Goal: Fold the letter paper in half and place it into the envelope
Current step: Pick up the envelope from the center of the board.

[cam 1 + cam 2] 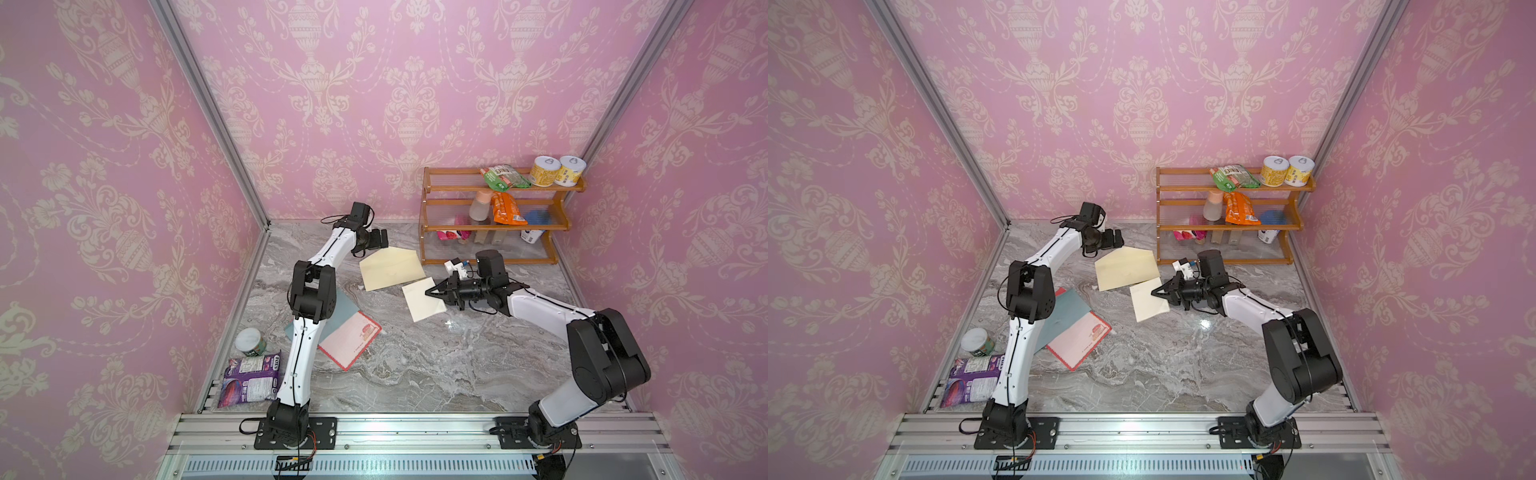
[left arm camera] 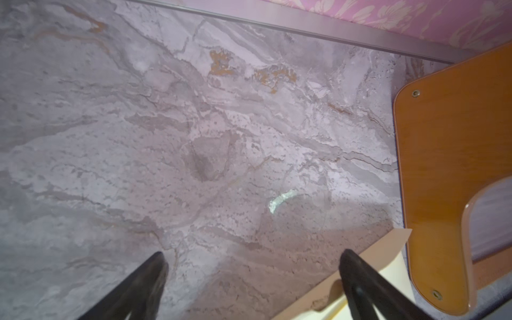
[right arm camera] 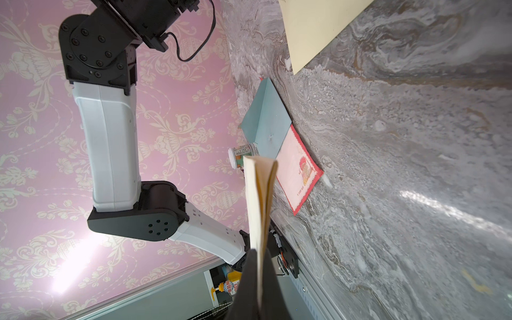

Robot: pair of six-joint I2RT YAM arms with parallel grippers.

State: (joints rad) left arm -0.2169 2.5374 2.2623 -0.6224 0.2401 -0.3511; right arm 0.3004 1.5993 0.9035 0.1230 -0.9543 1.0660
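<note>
The table [image 1: 415, 374] is mostly bare marble, with the shelf [image 1: 426, 216] at the far right corner. A teal sheet [image 1: 345, 307] and a pink card [image 1: 351, 343] lie near your left arm. Neither is part of this job.

The envelope [image 1: 390, 270] [image 1: 1125, 270] lies flat at mid-table, just in front of the shelf. Its pointed flap looks open and points to the far side. The paper [image 1: 422, 305] [image 1: 1146, 305] is already folded. In both top views it sits by the envelope's near right corner. The right wrist view shows it edge-on [image 3: 260, 199], with two layers that splay a little at the free end. It appears to be lifted clear of the marble.

Your right gripper [image 1: 434, 292] [image 1: 1158, 292] is clenched on the paper's right edge. Your left gripper [image 1: 380, 239] [image 2: 253, 256] is spread wide and grasps nothing. It hovers at the far side of the envelope with one finger [image 2: 357, 266] over the flap. Whether that finger touches, you cannot tell.

So the fold looks done and the insertion is the step in hand. The mouth seems to face away from the paper, so you will likely need to carry the paper round to the flap side. The left gripper would first have to pin the envelope or lift the flap. It would probably help to lead with the creased edge, because the loose layers may catch on the mouth. Keep the paper low and level as it goes in.
</note>
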